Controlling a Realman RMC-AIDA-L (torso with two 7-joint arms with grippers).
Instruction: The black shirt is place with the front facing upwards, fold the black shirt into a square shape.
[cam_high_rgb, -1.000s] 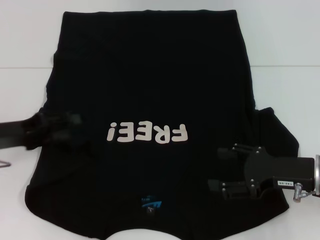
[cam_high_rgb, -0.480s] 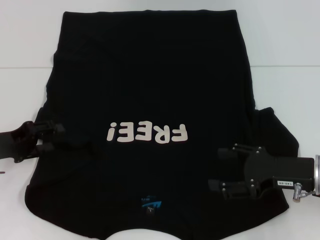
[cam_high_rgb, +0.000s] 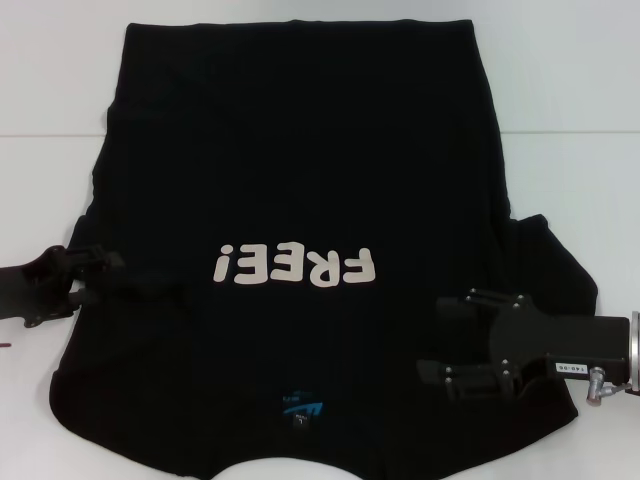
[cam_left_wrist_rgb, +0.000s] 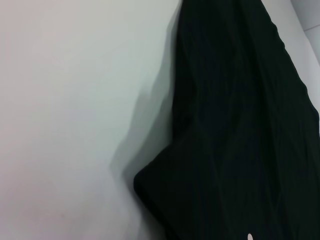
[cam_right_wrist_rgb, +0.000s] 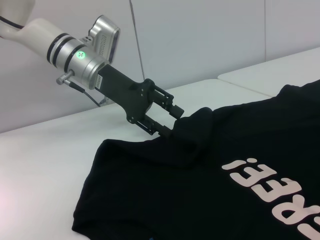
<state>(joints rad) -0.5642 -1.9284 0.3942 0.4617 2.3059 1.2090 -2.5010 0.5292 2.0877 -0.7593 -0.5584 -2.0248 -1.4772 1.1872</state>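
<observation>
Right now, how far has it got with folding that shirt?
Barely started. The black shirt lies flat, lettering up. The left hand is partly open at its left sleeve, holding nothing; the right hand hovers open over the other sleeve. Both sleeves and the body folds remain.

The black shirt (cam_high_rgb: 300, 180) is showing "FREE!" upside down in pale letters; print on its small blue neck label (cam_high_rgb: 301, 407) is unreadable.

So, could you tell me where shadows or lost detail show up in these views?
Head view: the left gripper and right gripper merge into the black shirt. Left wrist view: the shirt throws a soft grey shadow on the white table. Right wrist view: the left gripper stands out crisply.
</observation>
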